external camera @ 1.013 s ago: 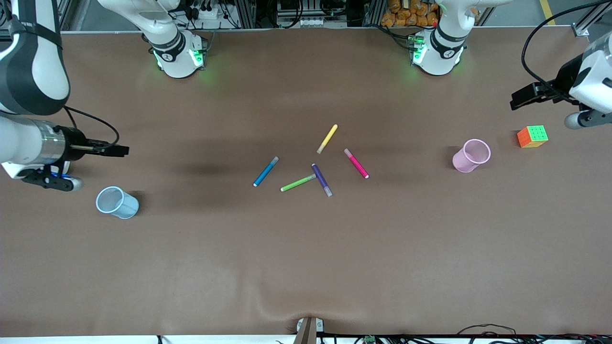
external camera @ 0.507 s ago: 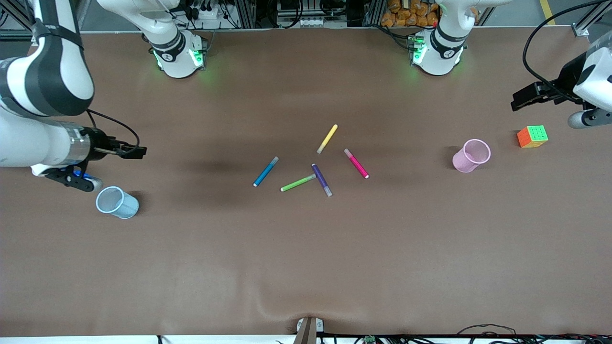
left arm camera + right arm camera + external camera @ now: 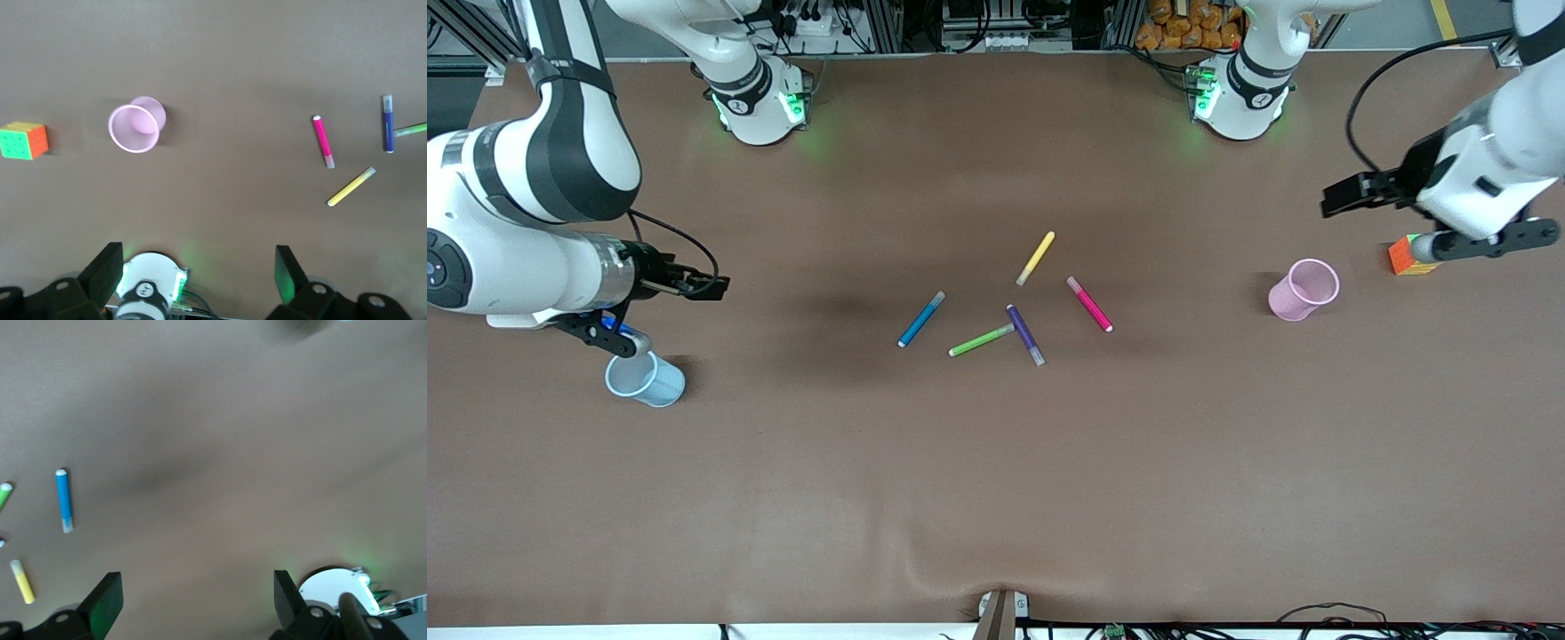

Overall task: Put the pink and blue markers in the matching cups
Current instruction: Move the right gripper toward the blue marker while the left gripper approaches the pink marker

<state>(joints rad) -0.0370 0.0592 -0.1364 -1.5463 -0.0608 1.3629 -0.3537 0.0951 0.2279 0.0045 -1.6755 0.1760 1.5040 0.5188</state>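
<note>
The table (image 3: pixel 996 498) is a wide brown sheet with both arms up in the air at its ends, neither holding anything. The right gripper (image 3: pixel 710 286) hangs over bare table near the blue cup (image 3: pixel 645 378), its fingers spread wide and empty. The left gripper (image 3: pixel 1338 196) is over the table near the pink cup (image 3: pixel 1304 290), likewise released (its wrist view shows both fingers well apart with nothing between them).

The cups stand well apart, blue toward the right arm's end, pink toward the left arm's end. A cube (image 3: pixel 1401 256) sits beside the pink cup, partly hidden by the left arm.

The pens lie in a loose cluster mid-table. The blue pen (image 3: pixel 921 319) is alone at the right arm's side of the cluster; the pink pen (image 3: pixel 1089 304) is at the left arm's side, close to the purple pen (image 3: pixel 1025 335) but apart from it. A green pen (image 3: pixel 981 340) touches the purple one, and a yellow pen (image 3: pixel 1036 258) lies farther from the camera.

This looks like the approach step: no pen is lifted yet. Next, each arm likely needs to come over its nearest task pen, line its fingers across the barrel and lower.
</note>
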